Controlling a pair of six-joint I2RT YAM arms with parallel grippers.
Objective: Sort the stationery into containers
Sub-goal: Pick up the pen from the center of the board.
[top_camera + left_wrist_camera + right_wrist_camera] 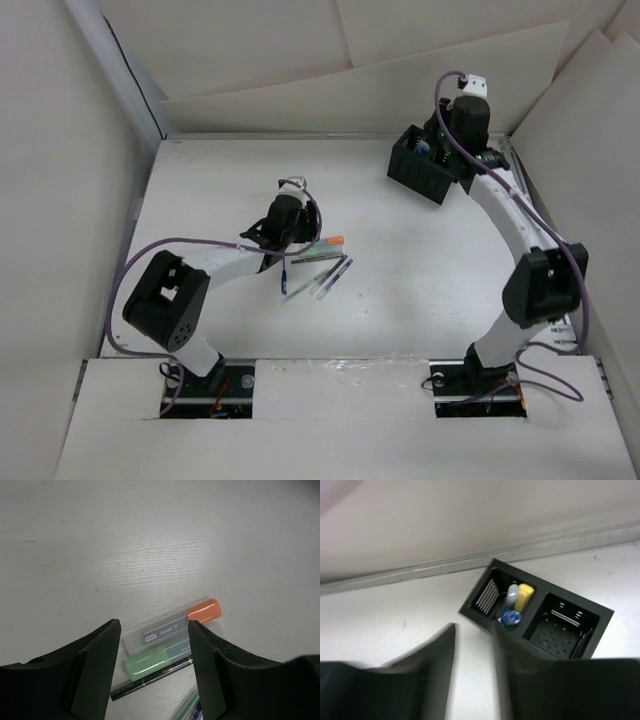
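1. Black fingers of the left gripper point(155, 626) stand apart with nothing between them. They hover just above the orange-capped marker point(172, 625), which lies flat near the middle of the tabletop point(420, 260).
2. A green marker point(150, 661) lies against that marker, and a thin dark pen point(150, 680) sits just beside the green one. With the three packed this tightly, closing could catch two at once. It could also shove a neighbour and set the pens rolling.
3. The marker's barrel looks smooth and round. A pinch near the cap rather than mid-barrel might let it pivot or slip out on the lift.
4. The right gripper point(474, 630) is nearly closed and carries nothing. It hangs near the box point(600, 617) at the far right corner. A yellow marker point(524, 597) and a blue one point(510, 617) stand in one compartment, and the other shows its perforated floor. A low pass here could knock the light box or tip it.
5. The left arm folds its elbow by the near left corner, with the forearm reaching to mid-tabletop and the wrist slanting down. The right arm stretches along the right edge, its wrist bent over the box.
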